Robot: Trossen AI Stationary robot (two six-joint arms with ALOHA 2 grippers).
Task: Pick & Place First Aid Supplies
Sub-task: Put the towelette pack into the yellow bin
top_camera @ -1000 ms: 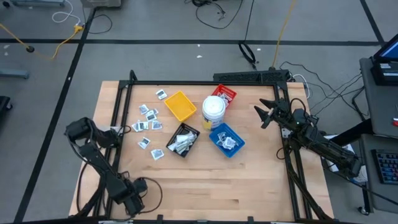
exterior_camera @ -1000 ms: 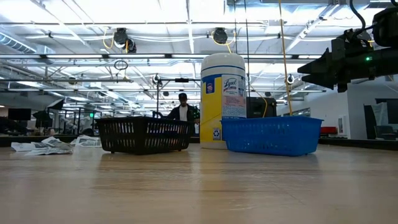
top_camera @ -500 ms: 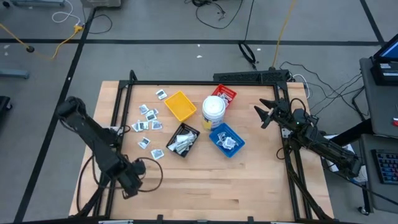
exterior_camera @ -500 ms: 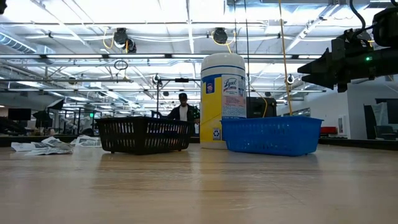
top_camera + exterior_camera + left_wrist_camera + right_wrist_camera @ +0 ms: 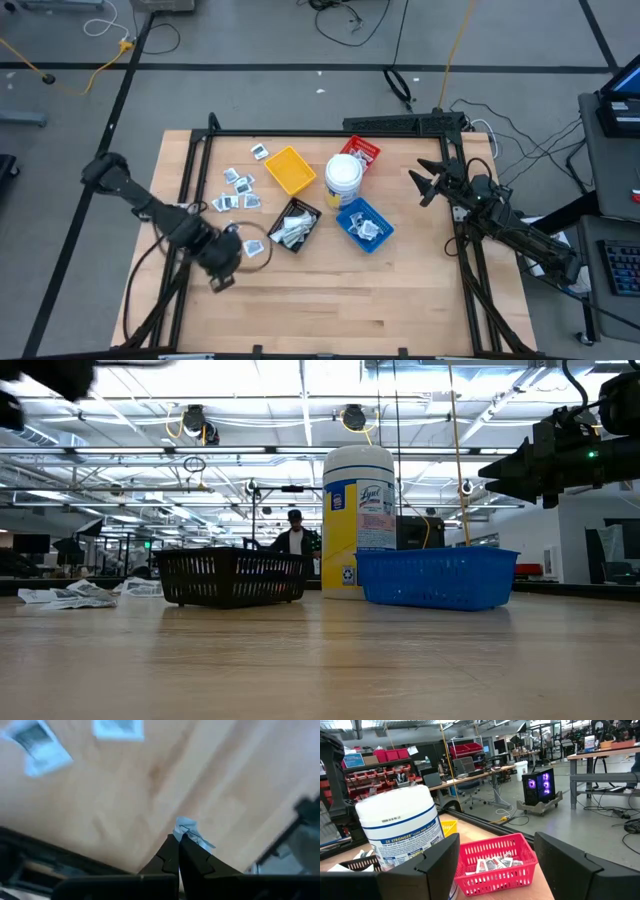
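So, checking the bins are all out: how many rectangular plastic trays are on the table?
4: yellow tray rear left, red tray behind the white tub, black tray front centre, blue tray front right.

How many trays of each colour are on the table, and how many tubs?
Yellow tray: 1
Red tray: 1
Black tray: 1
Blue tray: 1
White tub: 1
Total: 5
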